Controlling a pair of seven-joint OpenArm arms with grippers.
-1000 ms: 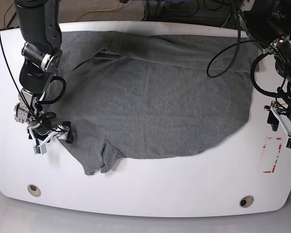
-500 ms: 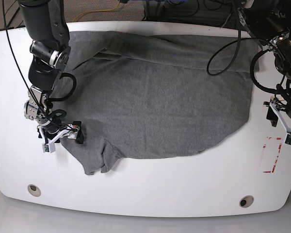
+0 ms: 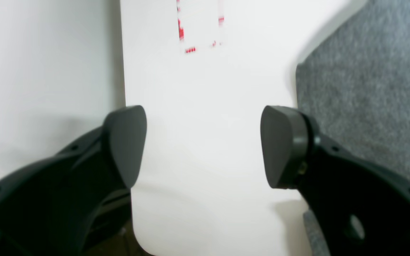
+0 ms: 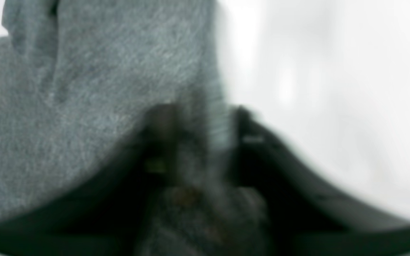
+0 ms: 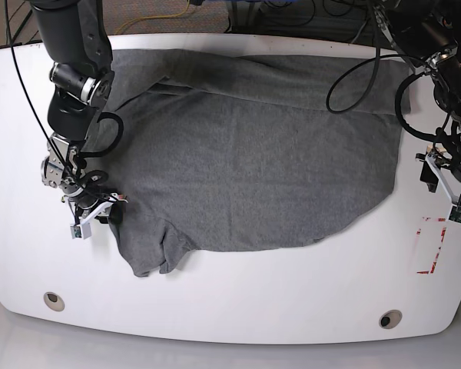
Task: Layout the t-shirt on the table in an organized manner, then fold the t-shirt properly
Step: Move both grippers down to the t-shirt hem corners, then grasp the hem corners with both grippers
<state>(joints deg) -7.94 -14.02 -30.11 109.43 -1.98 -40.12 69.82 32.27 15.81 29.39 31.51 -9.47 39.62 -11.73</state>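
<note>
The dark grey t-shirt (image 5: 246, 154) lies spread over most of the white table (image 5: 253, 300), with a sleeve bunched at its front left corner. My right gripper (image 5: 98, 215) is at the shirt's left edge, just above that sleeve. In the blurred right wrist view the right gripper (image 4: 205, 121) has its jaws drawn together on the hem of the t-shirt (image 4: 84, 89). My left gripper (image 5: 443, 188) hovers open over bare table (image 3: 205, 89) off the shirt's right edge. Nothing is between its fingers in the left wrist view (image 3: 203, 145), and the t-shirt (image 3: 368, 89) lies just right of them.
Red tape marks (image 5: 430, 246) sit on the table near the left gripper and show in the left wrist view as red tape marks (image 3: 187, 35) too. Two grommet holes (image 5: 54, 300) (image 5: 389, 318) lie along the front edge. Cables hang over the back right.
My right gripper slid right and slightly up onto the shirt's left edge, and its jaws closed on the fabric. The left gripper drifted slightly and stayed open.
</note>
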